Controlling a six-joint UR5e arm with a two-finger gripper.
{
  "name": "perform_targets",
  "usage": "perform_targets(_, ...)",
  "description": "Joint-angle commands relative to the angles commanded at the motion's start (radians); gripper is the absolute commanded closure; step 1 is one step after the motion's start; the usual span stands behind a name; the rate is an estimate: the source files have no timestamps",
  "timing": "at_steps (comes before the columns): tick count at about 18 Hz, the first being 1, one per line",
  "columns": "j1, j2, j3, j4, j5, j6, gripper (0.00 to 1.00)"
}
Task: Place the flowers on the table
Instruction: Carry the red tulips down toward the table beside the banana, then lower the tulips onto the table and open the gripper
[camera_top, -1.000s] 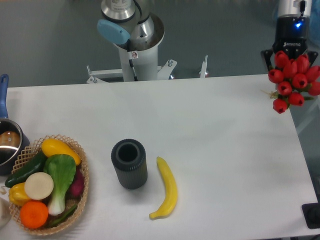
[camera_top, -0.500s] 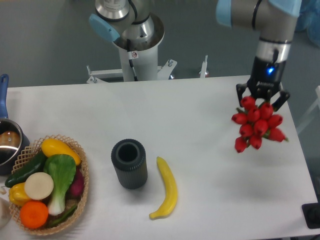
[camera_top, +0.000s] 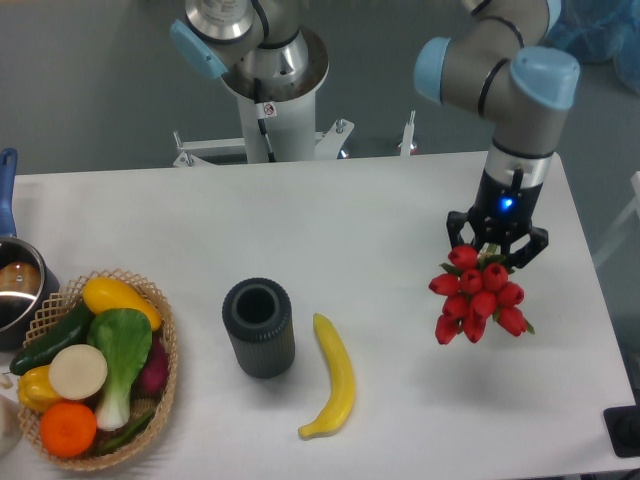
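The flowers (camera_top: 477, 298), a bunch of red tulip buds, hang over the right part of the white table (camera_top: 380, 220). My gripper (camera_top: 496, 248) points down at a tilt and is shut on the flowers just above the buds. The stems are hidden inside the jaws. I cannot tell whether the buds touch the tabletop.
A dark ribbed cylinder vase (camera_top: 259, 327) stands upright at centre, with a banana (camera_top: 335, 377) lying just right of it. A wicker basket (camera_top: 140, 291) full of vegetables sits at the left front edge. A pot with a blue handle (camera_top: 12, 290) is at the far left.
The arm has carried the flowers from beyond the table's far right corner leftward and toward the front, so that they now hang over the right side of the table.
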Motion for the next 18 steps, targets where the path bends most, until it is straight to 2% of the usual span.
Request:
perform_targets(2,-0.017,-0.023,0.014,0.002,0.038,-0.008,0.60)
perform_targets(6,-0.051,-0.087,0.074,0.008,0.042,-0.081,0.59)
perform_targets(14,-0.065,-0.164,0.089,0.021,0.037,-0.091,0.58)
perform_targets(18,-0.066,-0.175,0.097,0.021,0.035,-0.091,0.49)
